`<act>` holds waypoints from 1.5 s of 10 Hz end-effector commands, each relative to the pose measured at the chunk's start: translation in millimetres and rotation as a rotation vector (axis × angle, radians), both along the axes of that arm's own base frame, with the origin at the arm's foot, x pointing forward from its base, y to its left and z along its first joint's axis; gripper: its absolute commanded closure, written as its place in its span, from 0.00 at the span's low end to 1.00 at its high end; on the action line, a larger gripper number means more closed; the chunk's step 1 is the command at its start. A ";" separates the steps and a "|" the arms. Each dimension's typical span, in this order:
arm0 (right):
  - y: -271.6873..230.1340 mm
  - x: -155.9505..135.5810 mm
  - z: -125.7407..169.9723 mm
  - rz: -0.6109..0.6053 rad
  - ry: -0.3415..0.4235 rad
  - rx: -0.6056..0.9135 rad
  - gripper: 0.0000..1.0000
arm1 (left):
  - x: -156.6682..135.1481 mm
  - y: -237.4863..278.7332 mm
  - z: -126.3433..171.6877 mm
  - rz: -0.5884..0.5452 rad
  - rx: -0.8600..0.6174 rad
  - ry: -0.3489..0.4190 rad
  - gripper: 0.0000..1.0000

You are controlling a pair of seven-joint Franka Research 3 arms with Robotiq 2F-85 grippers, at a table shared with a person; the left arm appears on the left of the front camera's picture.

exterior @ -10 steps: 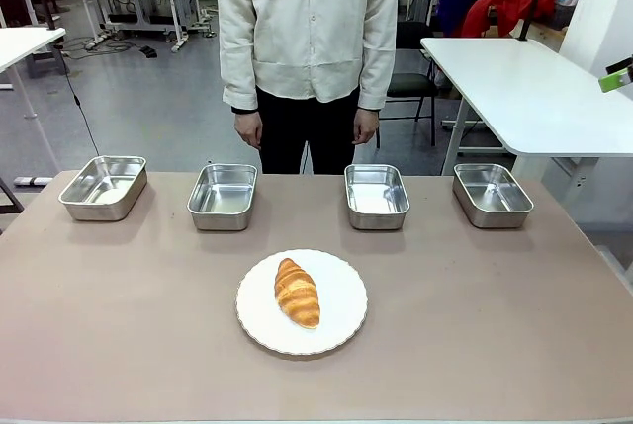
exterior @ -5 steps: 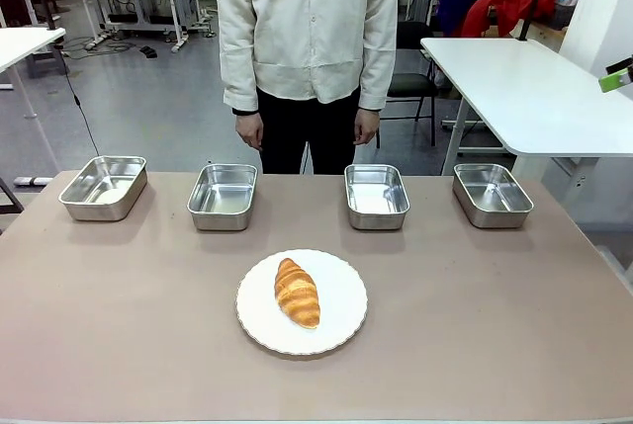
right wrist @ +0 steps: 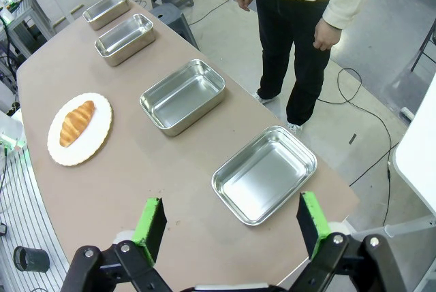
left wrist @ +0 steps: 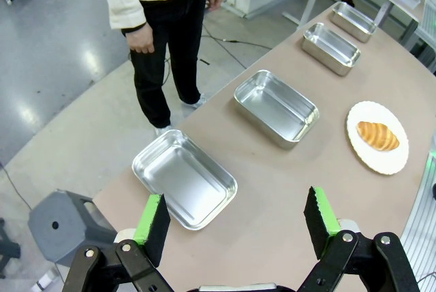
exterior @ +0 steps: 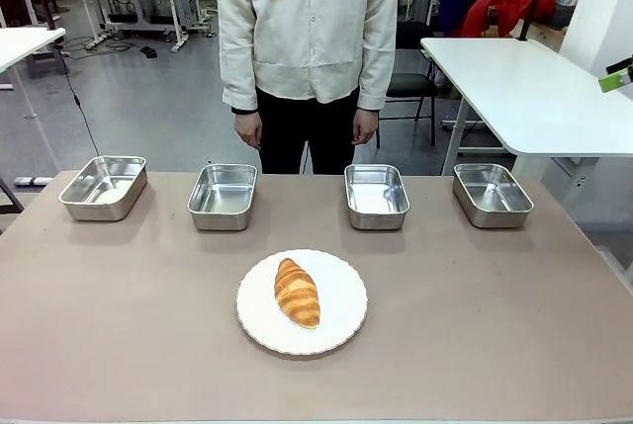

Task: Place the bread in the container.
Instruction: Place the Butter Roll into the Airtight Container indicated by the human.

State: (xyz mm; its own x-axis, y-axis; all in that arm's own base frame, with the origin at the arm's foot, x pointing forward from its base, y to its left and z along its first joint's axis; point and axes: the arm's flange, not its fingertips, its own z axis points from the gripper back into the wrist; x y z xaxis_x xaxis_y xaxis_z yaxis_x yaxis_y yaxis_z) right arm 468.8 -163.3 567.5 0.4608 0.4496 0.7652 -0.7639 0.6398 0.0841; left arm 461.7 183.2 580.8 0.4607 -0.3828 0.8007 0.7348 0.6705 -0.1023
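Note:
The bread (exterior: 297,293), a golden-brown croissant, lies on a round white plate (exterior: 341,330) at the table's near middle. Several identical steel trays line the far edge; which one is the container I cannot tell. The two inner trays (exterior: 223,196) (exterior: 376,196) stand closest to the plate. My left gripper (left wrist: 236,220) hangs open high over the table's left end, above the end tray (left wrist: 184,180), with the bread (left wrist: 378,135) far off. My right gripper (right wrist: 231,227) hangs open above the right end tray (right wrist: 264,173), also far from the bread (right wrist: 77,122). Both hold nothing.
A person (exterior: 309,39) stands at the far side behind the middle trays, hands hanging down. A grey stool (left wrist: 65,224) sits on the floor off the table's left end. Another white table (exterior: 534,88) stands at the back right.

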 end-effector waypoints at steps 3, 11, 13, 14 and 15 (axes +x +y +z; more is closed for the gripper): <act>0.8 0.0 0.6 0.004 -0.003 0.004 0.00 | -1.5 2.5 0.3 -0.016 -0.005 -0.011 0.00; 0.8 0.0 0.6 0.004 -0.003 0.004 0.00 | -1.5 2.5 0.3 -0.016 -0.005 -0.011 0.00; 0.8 0.0 0.6 0.004 -0.003 0.004 0.00 | -1.5 2.5 0.3 -0.016 -0.005 -0.011 0.00; 0.8 0.0 0.6 0.004 -0.003 0.004 0.00 | -1.5 2.5 0.3 -0.016 -0.005 -0.011 0.00; 0.8 0.0 0.6 0.004 -0.003 0.004 0.00 | -1.5 2.5 0.3 -0.016 -0.005 -0.011 0.00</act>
State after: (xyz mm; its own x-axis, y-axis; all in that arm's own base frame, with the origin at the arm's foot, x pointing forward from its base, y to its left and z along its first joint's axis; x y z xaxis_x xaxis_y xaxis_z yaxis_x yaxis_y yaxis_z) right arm 468.8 -163.3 567.5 0.4608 0.4495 0.7652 -0.7639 0.6398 0.0841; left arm 461.7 183.3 580.8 0.4607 -0.3828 0.8007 0.7348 0.6705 -0.1023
